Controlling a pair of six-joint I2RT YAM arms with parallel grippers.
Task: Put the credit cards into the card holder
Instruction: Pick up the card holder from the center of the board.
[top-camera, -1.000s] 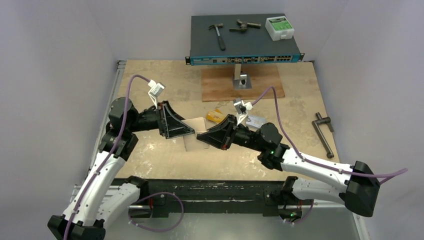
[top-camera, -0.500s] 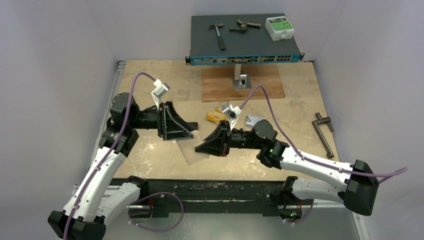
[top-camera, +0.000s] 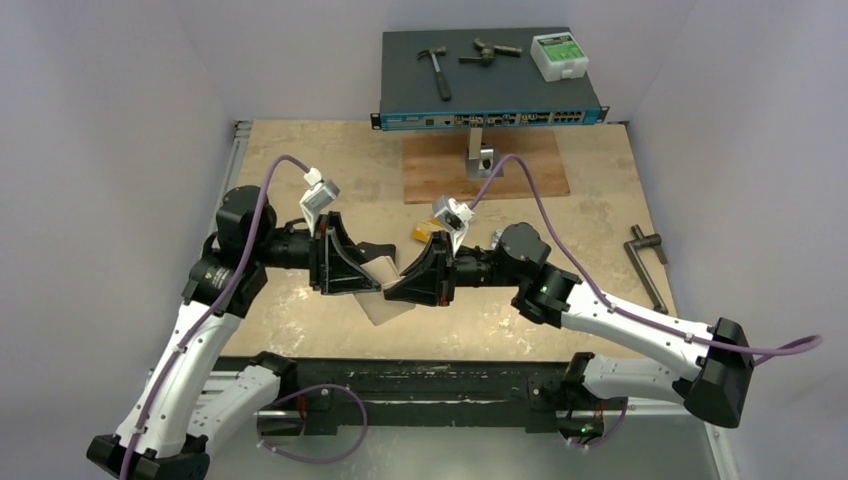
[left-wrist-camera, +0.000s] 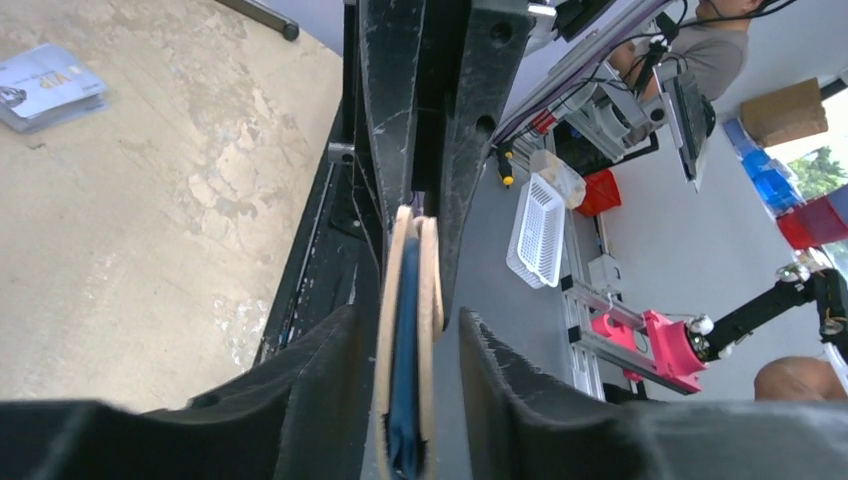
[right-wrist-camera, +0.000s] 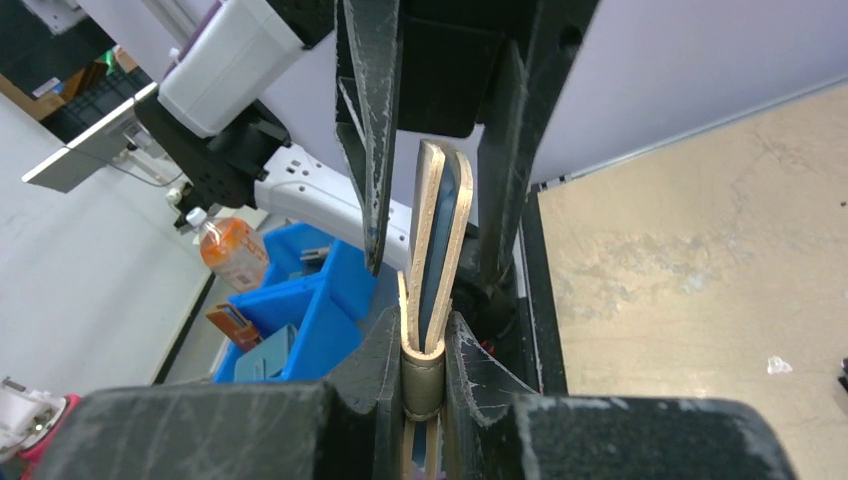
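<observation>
The tan card holder (top-camera: 383, 310) hangs edge-on above the table between my two grippers. My right gripper (right-wrist-camera: 423, 320) is shut on its folded spine (right-wrist-camera: 424, 375); in the top view that gripper (top-camera: 400, 288) reaches in from the right. My left gripper (left-wrist-camera: 408, 312) is open around the holder's (left-wrist-camera: 405, 340) free edges. Its left finger (left-wrist-camera: 330, 390) and its right finger (left-wrist-camera: 510, 400) both stand off with a gap. A blue lining shows between the flaps. Orange credit cards (top-camera: 425, 232) lie behind the grippers. Silvery ones (left-wrist-camera: 45, 85) lie on the table, partly hidden in the top view.
A network switch (top-camera: 490, 100) stands at the back with a hammer (top-camera: 433, 70), another tool and a green-white box (top-camera: 558, 55) on top. A wooden board (top-camera: 485, 170) lies in front of it. A black metal handle (top-camera: 648, 265) lies at the right.
My right gripper has carried the card holder slightly toward the front of the table. My left gripper has come in around it, and its jaws have narrowed.
</observation>
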